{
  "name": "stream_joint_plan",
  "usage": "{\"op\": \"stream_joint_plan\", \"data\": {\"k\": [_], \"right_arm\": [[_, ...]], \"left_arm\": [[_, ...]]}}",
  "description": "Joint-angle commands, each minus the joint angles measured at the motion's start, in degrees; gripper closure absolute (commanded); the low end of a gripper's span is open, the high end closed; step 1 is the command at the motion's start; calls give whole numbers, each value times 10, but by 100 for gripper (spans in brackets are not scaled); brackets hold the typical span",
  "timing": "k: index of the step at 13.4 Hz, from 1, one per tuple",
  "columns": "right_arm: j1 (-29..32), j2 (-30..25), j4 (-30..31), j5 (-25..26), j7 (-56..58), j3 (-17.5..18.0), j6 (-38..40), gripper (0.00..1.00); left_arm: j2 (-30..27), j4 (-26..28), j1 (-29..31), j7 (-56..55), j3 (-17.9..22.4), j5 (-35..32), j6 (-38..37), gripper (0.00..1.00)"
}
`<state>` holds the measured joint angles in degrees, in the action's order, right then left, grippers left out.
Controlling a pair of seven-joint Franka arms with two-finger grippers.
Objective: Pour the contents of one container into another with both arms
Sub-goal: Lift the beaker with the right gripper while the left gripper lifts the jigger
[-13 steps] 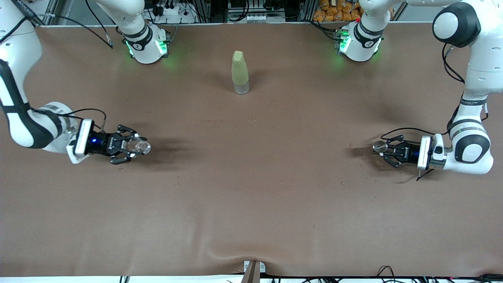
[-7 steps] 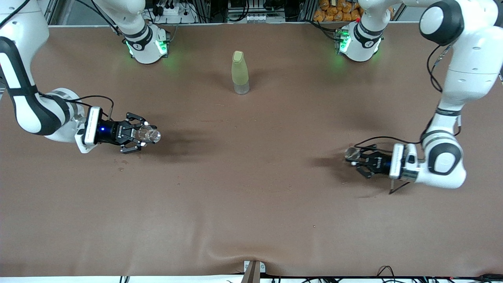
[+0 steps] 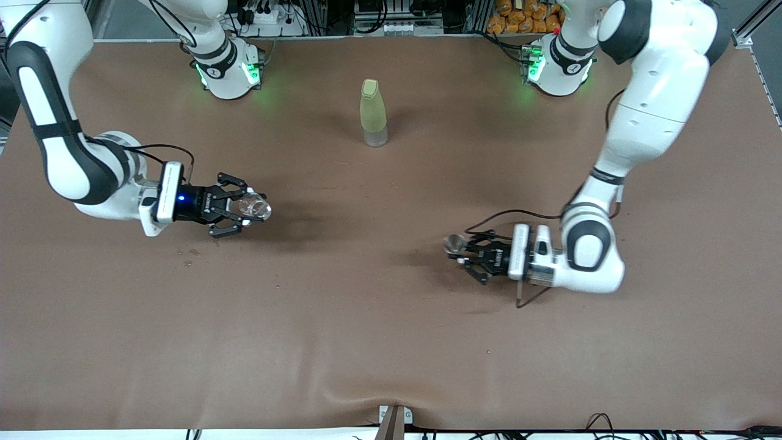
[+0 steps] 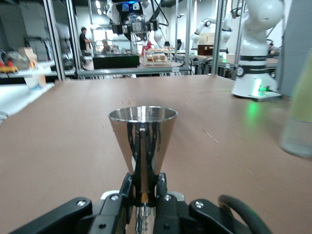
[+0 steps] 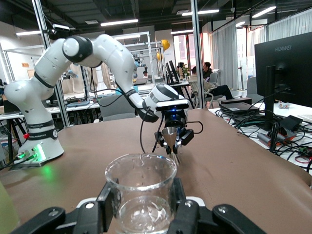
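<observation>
My left pincer [image 3: 459, 246] grips a steel jigger [image 4: 142, 141] upright by its waist so nothing spills; my right pincer [image 3: 247, 209] clamps a clear glass cup [image 5: 141, 191] mouth-up over the bench [image 3: 366, 318], ready to receive, I judge.

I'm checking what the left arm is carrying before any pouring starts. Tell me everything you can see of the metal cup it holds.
The metal cup is a small cone of polished, mirror-like steel, wide at its round open rim and narrowing to a slim waist below, like a bar jigger. It stands upright, mouth up; only part of its inside can be seen. The left gripper is shut on the narrow lower part, its fingers pressing from both sides. It is held over the brown table, toward the left arm's end, touching nothing else.
</observation>
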<state>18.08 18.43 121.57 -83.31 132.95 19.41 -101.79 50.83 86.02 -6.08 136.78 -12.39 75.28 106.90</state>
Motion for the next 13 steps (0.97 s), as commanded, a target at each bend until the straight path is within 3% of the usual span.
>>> {"op": "stream_joint_plan", "data": {"k": [1, 8, 13], "right_arm": [[-36, -11, 2, -55, -3, -3, -14, 94], [-110, -10, 2, -130, -10, -3, -83, 96], [-131, -16, 37, -141, -75, -3, -97, 98]], "left_arm": [[-6, 9, -71, 36, 8, 84, 64, 100], [1, 2, -218, 86, 9, 231, 177, 100], [9, 5, -249, 164, 10, 308, 178, 100]]}}
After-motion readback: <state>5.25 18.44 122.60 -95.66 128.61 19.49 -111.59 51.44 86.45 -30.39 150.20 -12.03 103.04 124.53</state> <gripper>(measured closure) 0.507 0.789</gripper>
